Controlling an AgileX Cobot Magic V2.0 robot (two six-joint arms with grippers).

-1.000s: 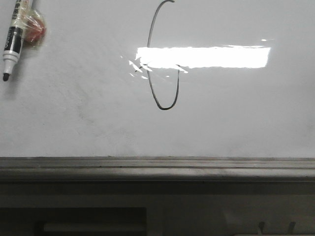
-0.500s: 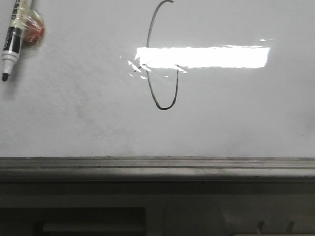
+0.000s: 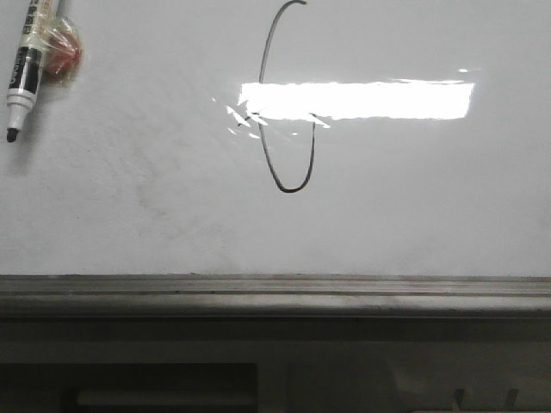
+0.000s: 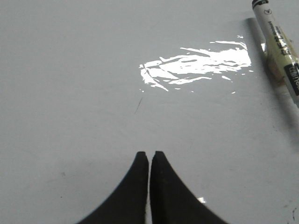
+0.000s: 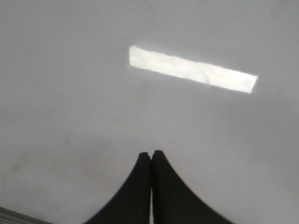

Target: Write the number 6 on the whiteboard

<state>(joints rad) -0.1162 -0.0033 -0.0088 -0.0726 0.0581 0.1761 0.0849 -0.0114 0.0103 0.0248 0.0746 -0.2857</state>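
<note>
The number 6 (image 3: 269, 103) is a thin dark line on the whiteboard (image 3: 413, 198): a tall curve with a hooked top and a slim loop at its bottom, partly washed out by the light glare (image 3: 362, 100). A marker (image 3: 24, 73) with a taped red lump lies on the board at the far left; it also shows in the left wrist view (image 4: 278, 39). My left gripper (image 4: 149, 154) is shut and empty over bare board, apart from the marker. My right gripper (image 5: 151, 153) is shut and empty over bare board. Neither gripper shows in the front view.
A grey ledge (image 3: 275, 292) runs along the board's near edge, with dark furniture below it. Faint grey smudges (image 3: 155, 185) mark the board left of the 6. A corner of the ledge shows in the right wrist view (image 5: 14, 217).
The marker has not moved on the board at the far left. The drawn line looks the same.
</note>
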